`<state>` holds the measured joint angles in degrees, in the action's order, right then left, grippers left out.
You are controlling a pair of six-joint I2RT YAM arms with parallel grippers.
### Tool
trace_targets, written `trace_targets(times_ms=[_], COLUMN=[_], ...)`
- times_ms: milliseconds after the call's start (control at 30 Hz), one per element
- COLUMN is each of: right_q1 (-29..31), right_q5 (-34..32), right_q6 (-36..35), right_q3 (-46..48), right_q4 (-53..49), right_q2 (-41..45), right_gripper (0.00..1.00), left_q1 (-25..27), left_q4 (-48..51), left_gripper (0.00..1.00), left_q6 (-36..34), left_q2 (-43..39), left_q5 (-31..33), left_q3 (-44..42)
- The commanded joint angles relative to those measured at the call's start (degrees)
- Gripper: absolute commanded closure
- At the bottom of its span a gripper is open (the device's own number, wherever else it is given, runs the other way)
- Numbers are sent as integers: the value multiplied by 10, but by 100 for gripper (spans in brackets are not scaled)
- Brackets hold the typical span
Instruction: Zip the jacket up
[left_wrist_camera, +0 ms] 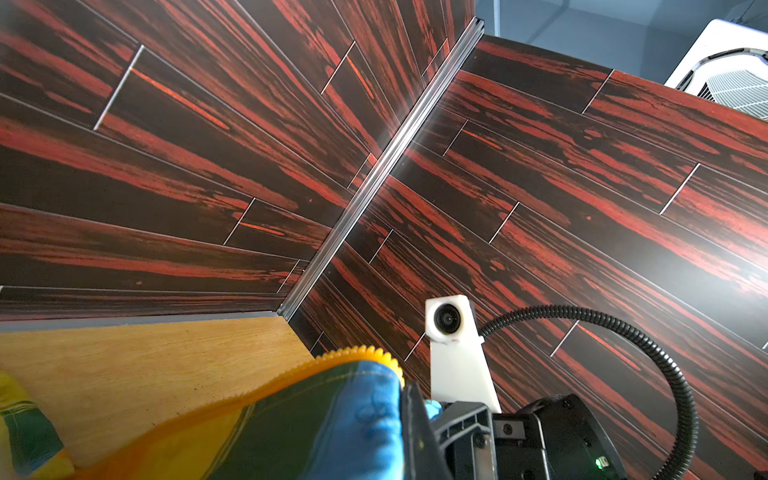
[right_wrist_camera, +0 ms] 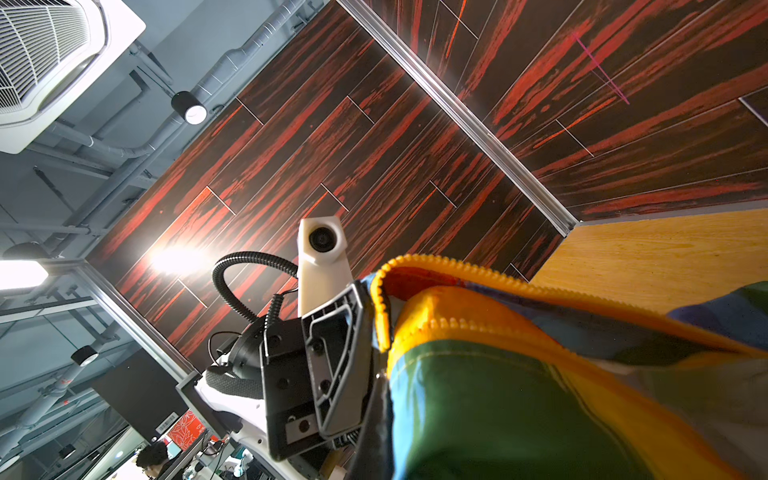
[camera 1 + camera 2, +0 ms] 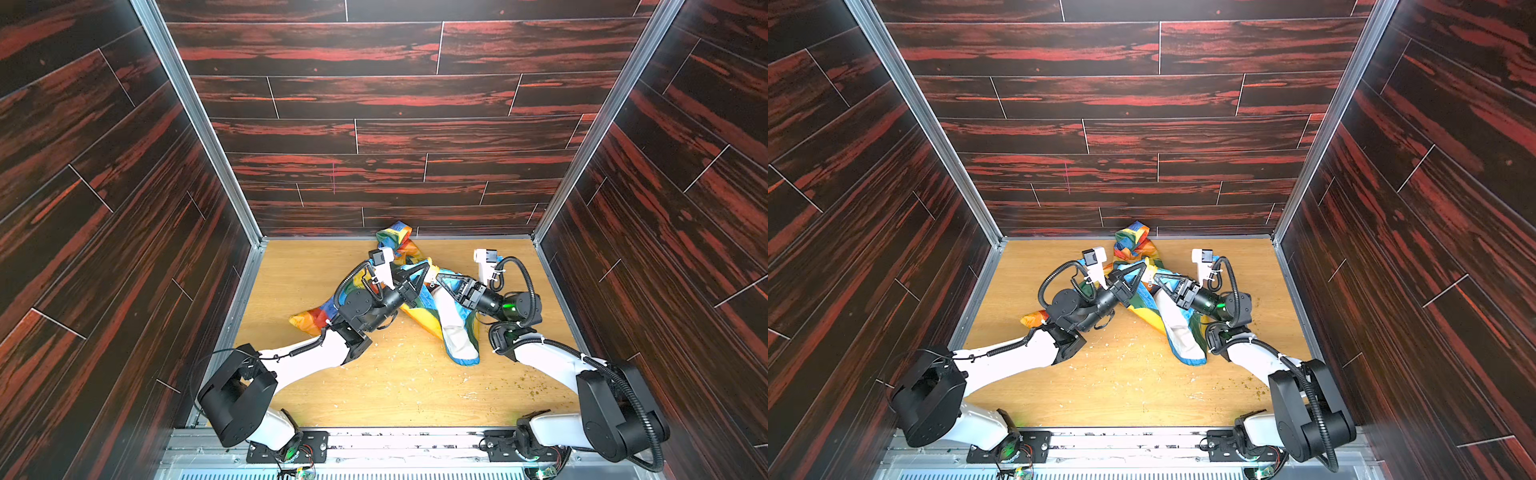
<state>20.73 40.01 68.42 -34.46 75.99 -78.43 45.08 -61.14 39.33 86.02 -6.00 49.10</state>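
Observation:
The jacket (image 3: 455, 328) (image 3: 1177, 328) lies crumpled at the middle back of the wooden table (image 3: 307, 266), its white lining showing and its hood against the back wall. My left gripper (image 3: 427, 268) (image 3: 1144, 266) and right gripper (image 3: 439, 280) (image 3: 1156, 277) meet tip to tip over its middle, each shut on a raised front edge. In the left wrist view green and blue fabric (image 1: 291, 424) with yellow zipper teeth (image 1: 357, 353) covers my jaws. The right wrist view shows two rows of zipper teeth (image 2: 478, 270) still apart above green fabric (image 2: 498, 407).
Dark red wood-patterned walls (image 3: 395, 124) close in the table on three sides. Pale crumbs (image 3: 399, 365) are scattered over the front half of the table. A metal rail (image 3: 395, 440) with both arm bases runs along the front edge.

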Motion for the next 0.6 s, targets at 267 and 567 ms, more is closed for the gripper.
trace_targets(times_ms=[267, 567], right_q1=[5, 5], right_q5=[-8, -11], right_q6=[2, 1], right_q3=[-20, -23], right_q4=[39, 40], right_q2=[-4, -4], right_gripper=[100, 100], left_q1=[3, 3], left_q4=[-54, -56], left_gripper=[100, 100], left_q6=[15, 21], left_q2=[0, -2], left_q5=[1, 2], left_q3=[-3, -8])
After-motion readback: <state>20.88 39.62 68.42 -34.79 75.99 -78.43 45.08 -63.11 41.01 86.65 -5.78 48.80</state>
